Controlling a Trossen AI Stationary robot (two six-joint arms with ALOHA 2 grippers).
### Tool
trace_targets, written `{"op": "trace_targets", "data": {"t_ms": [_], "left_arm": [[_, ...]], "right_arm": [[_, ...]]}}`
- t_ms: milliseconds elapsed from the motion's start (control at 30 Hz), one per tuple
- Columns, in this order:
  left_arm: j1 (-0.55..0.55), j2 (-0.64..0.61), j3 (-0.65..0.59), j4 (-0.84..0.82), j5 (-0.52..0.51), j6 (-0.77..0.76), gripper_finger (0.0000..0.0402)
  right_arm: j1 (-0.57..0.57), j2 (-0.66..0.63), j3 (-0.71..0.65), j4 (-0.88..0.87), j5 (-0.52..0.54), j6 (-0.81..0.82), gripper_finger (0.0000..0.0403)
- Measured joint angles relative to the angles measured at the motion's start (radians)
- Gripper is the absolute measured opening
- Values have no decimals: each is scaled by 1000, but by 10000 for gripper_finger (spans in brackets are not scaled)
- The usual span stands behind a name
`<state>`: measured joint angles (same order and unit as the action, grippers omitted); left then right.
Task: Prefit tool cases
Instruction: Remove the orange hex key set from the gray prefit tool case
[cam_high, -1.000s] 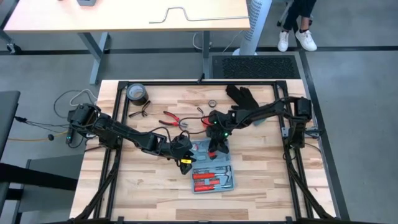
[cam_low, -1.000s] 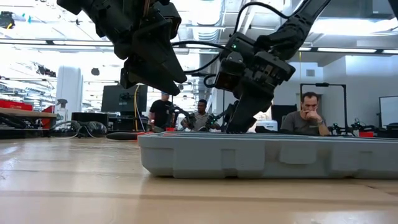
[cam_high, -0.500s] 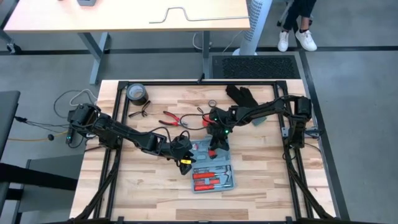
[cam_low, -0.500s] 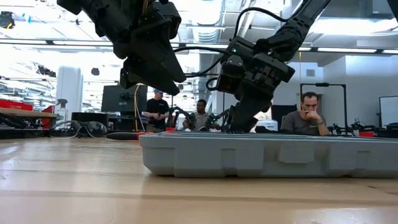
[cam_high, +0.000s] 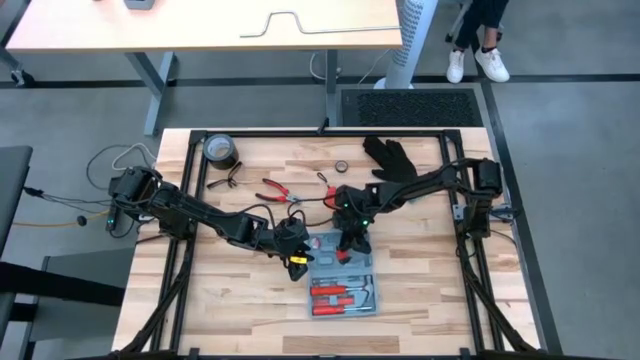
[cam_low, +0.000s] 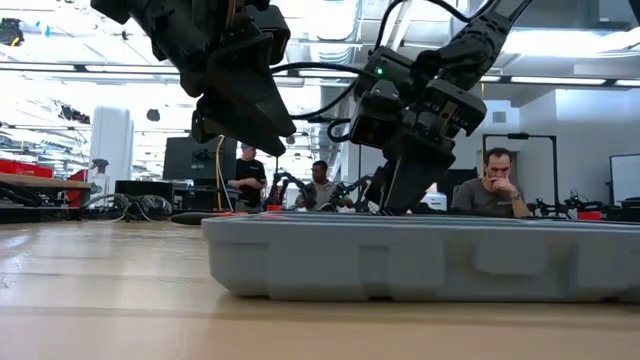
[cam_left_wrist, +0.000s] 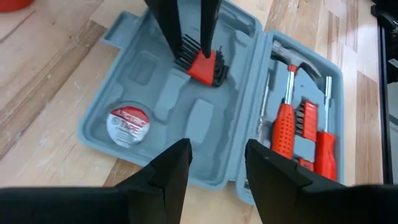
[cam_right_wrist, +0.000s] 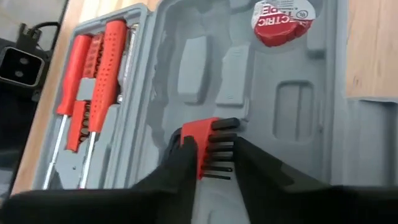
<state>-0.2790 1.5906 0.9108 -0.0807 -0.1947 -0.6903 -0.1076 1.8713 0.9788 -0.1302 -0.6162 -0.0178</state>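
Observation:
The blue-grey tool case (cam_high: 327, 243) lies open on the table's middle, both halves flat. Its near half holds red-handled screwdrivers (cam_left_wrist: 286, 124). Its far half holds a roll of electric tape (cam_left_wrist: 127, 124) and a red hex key set (cam_left_wrist: 202, 63). My right gripper (cam_right_wrist: 211, 163) reaches down into the far half and is shut on the hex key set. My left gripper (cam_left_wrist: 214, 163) hovers open just left of the case's left edge, above the case wall (cam_low: 420, 260), with nothing between its fingers. My right gripper pinches the hex key set's red holder (cam_right_wrist: 200, 138) between its two fingers, coming from above and pointing down. The black keys (cam_right_wrist: 221, 155) stick out sideways from between the fingers. The set sits low in the far half, below the rim; whether it rests there I cannot tell.
A black glove (cam_high: 390, 155), a dark tape roll (cam_high: 220, 150), red pliers (cam_high: 280, 190) and a small ring (cam_high: 341, 166) lie on the far part of the table. People (cam_low: 497, 185) sit in the room beyond. Bare wood lies left and right of the case.
My right gripper has gone a little toward the table's near edge, still shut on the hex key set. The open case has slid a little toward the near edge with it, staying flat.

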Motion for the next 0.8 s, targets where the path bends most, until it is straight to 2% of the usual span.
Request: {"op": "trace_targets", "data": {"t_ms": [100,167,300,533,800], "left_arm": [[0,0,0,0,-1,0,148],[0,0,0,0,-1,0,148],[0,0,0,-8,-2,-3,148],[-19,-19,0,-43,0,-42,148],[-77,-69,0,-116,-105,-115,148]], "right_arm": [[11,0,0,0,8,45,37],[10,-4,1,7,-13,81,15],[7,-23,0,1,-44,177,6],[-18,-193,-2,8,-32,266,3],[-177,-341,-1,85,109,408,1]]}}
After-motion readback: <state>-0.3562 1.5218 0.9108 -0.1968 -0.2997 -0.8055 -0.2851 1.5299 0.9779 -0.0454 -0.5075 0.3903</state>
